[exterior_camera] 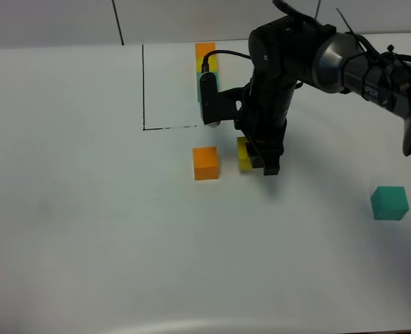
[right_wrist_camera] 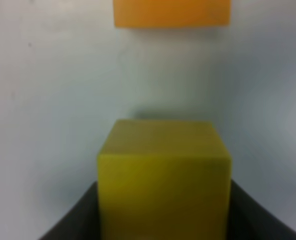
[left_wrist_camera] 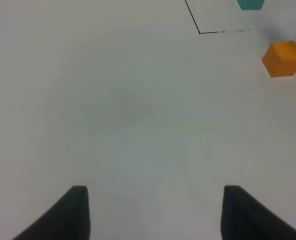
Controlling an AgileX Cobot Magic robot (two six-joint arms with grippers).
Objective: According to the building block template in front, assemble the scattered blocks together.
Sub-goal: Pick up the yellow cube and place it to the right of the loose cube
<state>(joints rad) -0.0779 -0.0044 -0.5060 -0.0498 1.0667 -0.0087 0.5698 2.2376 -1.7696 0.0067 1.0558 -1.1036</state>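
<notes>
Squeezing the matte yellow cube [right_wrist_camera: 164,175] from both sides, the right hand [exterior_camera: 256,164] sits near the matte orange cube [exterior_camera: 206,163].

The right arm [exterior_camera: 344,62] enters from the upper right of the high view and bends down at centre frame. The right gripper [exterior_camera: 259,164] points downward, its dark fingers closed against either side of the yellow cube [right_wrist_camera: 164,185]. The left gripper [left_wrist_camera: 155,215] shows only in its wrist view, its two fingers spread wide along the lower edge.

High view down onto table [exterior_camera: 87,229], wrist views low along it — right closest, all sharing orange cube [exterior_camera: 206,163].
</notes>
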